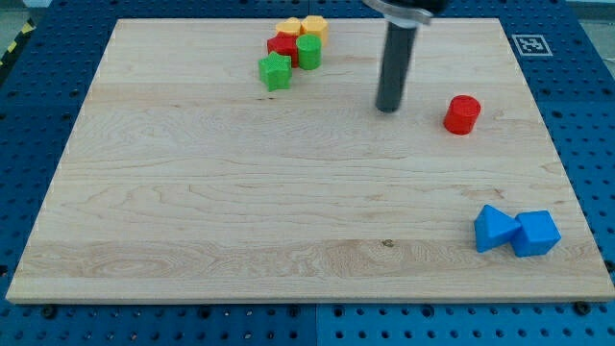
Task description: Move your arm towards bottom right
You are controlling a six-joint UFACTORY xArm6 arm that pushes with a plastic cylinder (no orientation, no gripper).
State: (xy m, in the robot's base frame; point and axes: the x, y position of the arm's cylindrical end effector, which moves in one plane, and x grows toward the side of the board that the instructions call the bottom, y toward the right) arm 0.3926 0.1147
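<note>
my tip | red cylinder near, view's right | blue blocks bottom right

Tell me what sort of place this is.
Likely a robotics lab bench: a pale wooden board lies on a blue perforated table, a printed black-and-white marker tag sits at the board's corner, and my tip stands among small coloured blocks.

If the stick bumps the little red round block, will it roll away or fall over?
Probably neither. The red cylinder stands upright on its flat end on the wooden board, so it should slide. It looks squat, so tipping seems unlikely. My tip is to its left in the view, not touching.
</note>
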